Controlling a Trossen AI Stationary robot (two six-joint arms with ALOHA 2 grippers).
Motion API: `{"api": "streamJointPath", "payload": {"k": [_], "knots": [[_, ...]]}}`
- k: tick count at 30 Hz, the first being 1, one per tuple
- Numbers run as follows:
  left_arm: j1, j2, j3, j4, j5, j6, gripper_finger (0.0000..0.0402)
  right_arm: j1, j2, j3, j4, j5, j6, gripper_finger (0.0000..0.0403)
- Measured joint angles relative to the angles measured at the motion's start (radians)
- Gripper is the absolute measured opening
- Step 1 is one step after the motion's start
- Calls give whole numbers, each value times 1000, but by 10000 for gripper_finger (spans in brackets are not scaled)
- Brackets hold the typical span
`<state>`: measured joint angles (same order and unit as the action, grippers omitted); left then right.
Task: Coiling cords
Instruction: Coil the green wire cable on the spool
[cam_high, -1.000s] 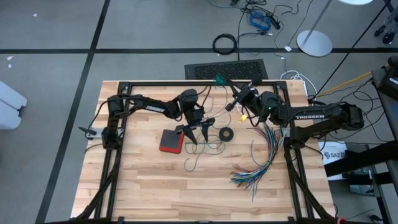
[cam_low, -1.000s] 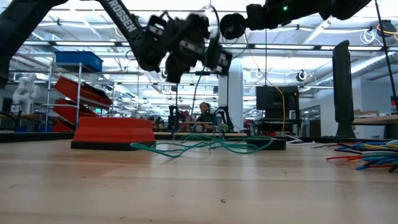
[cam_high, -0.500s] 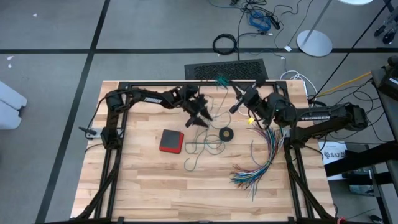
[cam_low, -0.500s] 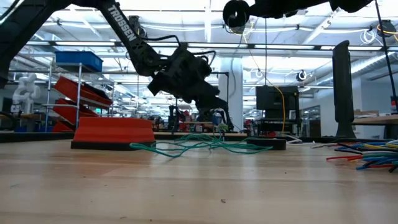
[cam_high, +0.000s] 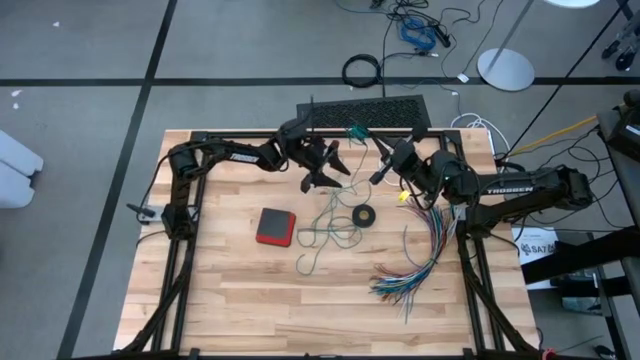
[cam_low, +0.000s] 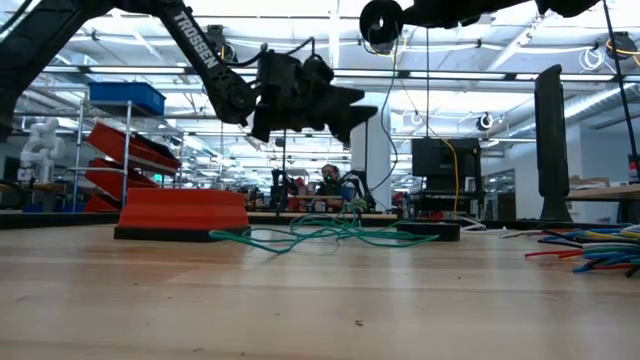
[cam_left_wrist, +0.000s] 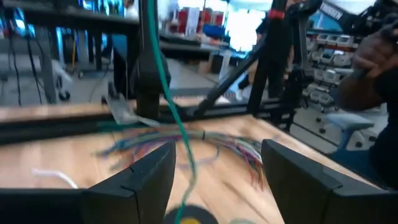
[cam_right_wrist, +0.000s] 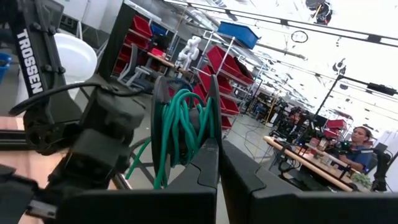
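The teal-green cord hangs on a small black spool from my right gripper (cam_high: 378, 150), which is shut on it high above the far middle of the table. From the spool one strand (cam_left_wrist: 166, 93) drops to loose loops lying on the wood (cam_high: 325, 235). My left gripper (cam_high: 328, 170) is open and level, just left of that strand. In the left wrist view the strand passes between its fingers, and I cannot tell whether they touch it. A thin white strand (cam_left_wrist: 55, 177) lies on the wood nearby. My right gripper pinches the rim of the teal cord's black spool between its two shut fingers. The spool is lifted clear of the table. The rest of the cord trails slack down to the loops on the wood.
A red box (cam_high: 276, 226) sits left of the loops and a small black ring (cam_high: 365, 215) right of them. A fanned bundle of multicoloured wires (cam_high: 420, 255) covers the right side. The table frame's bars (cam_high: 300, 132) run along the far edge.
My left gripper has swung from beside the red box toward the table's far edge. It has turned from pointing at the near edge to pointing right, at the hanging strand, and has stayed open. The cord on the table has kept its place.
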<state>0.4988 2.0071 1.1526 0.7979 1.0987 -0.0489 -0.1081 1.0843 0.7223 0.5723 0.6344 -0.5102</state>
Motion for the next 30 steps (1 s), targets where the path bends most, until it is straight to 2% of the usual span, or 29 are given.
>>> {"api": "streamJointPath", "payload": {"k": [7,10,14,25,30], "knots": [[-46,0,0,83,-41,-9,244,0,0,0,7,-6,0,0],[-58,0,0,86,-174,14,244,0,0,0,7,-6,0,0],[-54,0,0,86,-239,0,244,0,0,0,7,-7,0,0],[-55,0,0,76,-245,-49,244,0,0,0,7,-8,8,0],[-56,0,0,75,-309,-77,244,0,0,0,7,-12,18,0]]}}
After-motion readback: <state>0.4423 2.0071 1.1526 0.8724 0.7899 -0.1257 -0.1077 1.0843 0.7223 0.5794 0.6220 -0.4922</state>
